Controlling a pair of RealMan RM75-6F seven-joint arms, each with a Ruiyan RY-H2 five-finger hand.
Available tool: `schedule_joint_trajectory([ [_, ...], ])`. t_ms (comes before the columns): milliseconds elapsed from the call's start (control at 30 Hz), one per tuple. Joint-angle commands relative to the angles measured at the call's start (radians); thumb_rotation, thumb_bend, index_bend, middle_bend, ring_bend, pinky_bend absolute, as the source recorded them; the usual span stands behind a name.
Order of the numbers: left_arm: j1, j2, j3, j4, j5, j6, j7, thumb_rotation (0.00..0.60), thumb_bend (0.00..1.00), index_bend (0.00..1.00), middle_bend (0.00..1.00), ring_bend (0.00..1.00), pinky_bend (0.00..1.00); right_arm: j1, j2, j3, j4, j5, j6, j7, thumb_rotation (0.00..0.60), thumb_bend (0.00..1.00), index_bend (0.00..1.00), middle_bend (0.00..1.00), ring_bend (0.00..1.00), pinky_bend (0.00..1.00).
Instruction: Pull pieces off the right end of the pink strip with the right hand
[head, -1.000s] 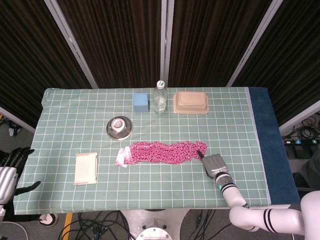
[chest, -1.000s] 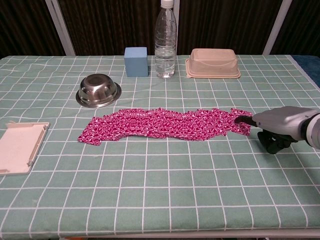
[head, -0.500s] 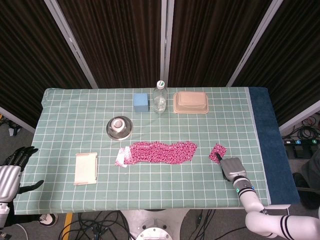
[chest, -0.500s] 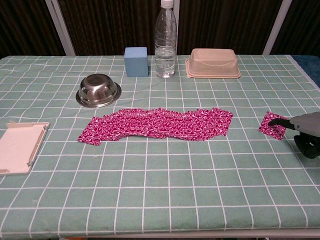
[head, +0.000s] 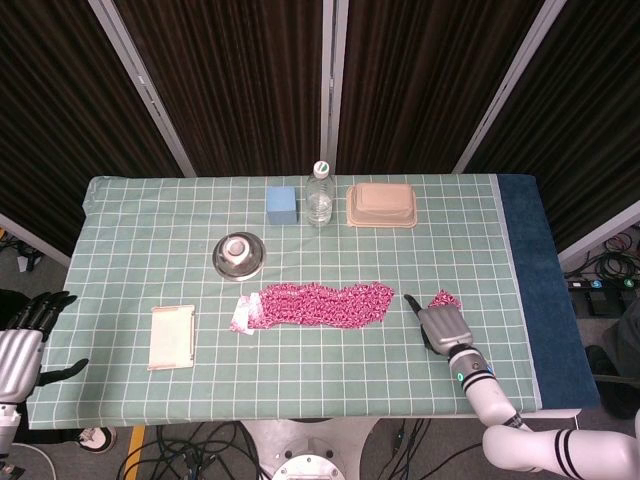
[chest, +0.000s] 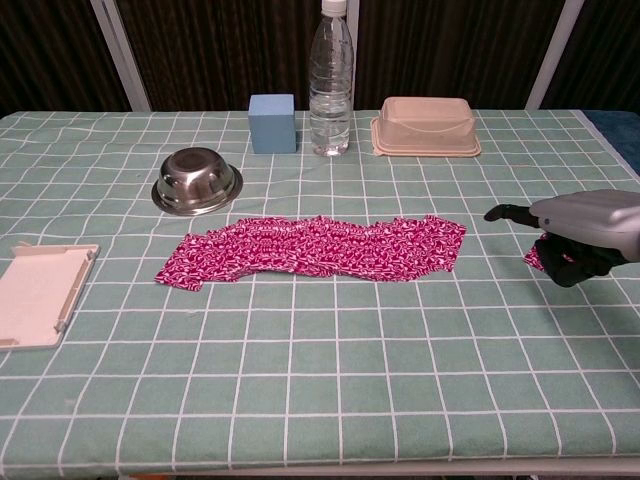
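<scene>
Head view: counter (head: 130, 215) w/ green grid cloth, blue strip at right edge, dark curtains behind. Steel bowl (head: 239, 255) upside down; beige lidded box (head: 381, 205) at back, contents hidden; water bottle (head: 319, 196) beside blue cube (head: 283, 204); flat tray (head: 171, 337) near left. Pink strip (head: 318, 304) mid-counter. Loose pink piece (head: 441, 300) just right of it, partly under right hand (head: 442, 328): one finger out, the others curled, can't tell if gripping. Left hand (head: 22, 345) off counter, fingers spread, holding nothing.
</scene>
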Motion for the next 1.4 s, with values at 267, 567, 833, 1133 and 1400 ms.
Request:
schedule_joint_trajectory([
  [267, 0.011, 0.007, 0.006, 0.026, -0.003, 0.007, -0.040, 0.600, 0.00, 0.15, 0.12, 0.08, 0.22, 0.121, -0.094, 0.051, 0.065, 0.198, -0.067, -0.108, 0.600, 1.00, 0.00, 0.89, 0.84, 0.78],
  [567, 0.020, 0.014, 0.010, 0.050, 0.005, 0.021, -0.081, 0.600, 0.00, 0.15, 0.12, 0.08, 0.22, 0.175, -0.110, 0.039, 0.073, 0.287, -0.074, -0.145, 0.600, 1.00, 0.00, 0.89, 0.84, 0.78],
  [833, 0.017, 0.015, 0.011, 0.049, 0.011, 0.018, -0.081, 0.600, 0.00, 0.15, 0.12, 0.08, 0.22, 0.157, -0.096, -0.018, 0.038, 0.255, -0.050, -0.130, 0.600, 1.00, 0.00, 0.89, 0.84, 0.78],
  [1133, 0.011, 0.012, 0.008, 0.033, 0.010, 0.010, -0.055, 0.600, 0.00, 0.15, 0.12, 0.08, 0.22, 0.079, -0.029, -0.103, -0.068, 0.107, 0.032, -0.081, 0.600, 1.00, 0.01, 0.89, 0.85, 0.78],
  [1400, 0.011, 0.012, 0.001, 0.022, 0.003, 0.016, -0.045, 0.600, 0.00, 0.15, 0.12, 0.08, 0.22, 0.006, 0.043, -0.194, -0.134, 0.000, 0.075, -0.062, 0.600, 1.00, 0.02, 0.89, 0.84, 0.78],
])
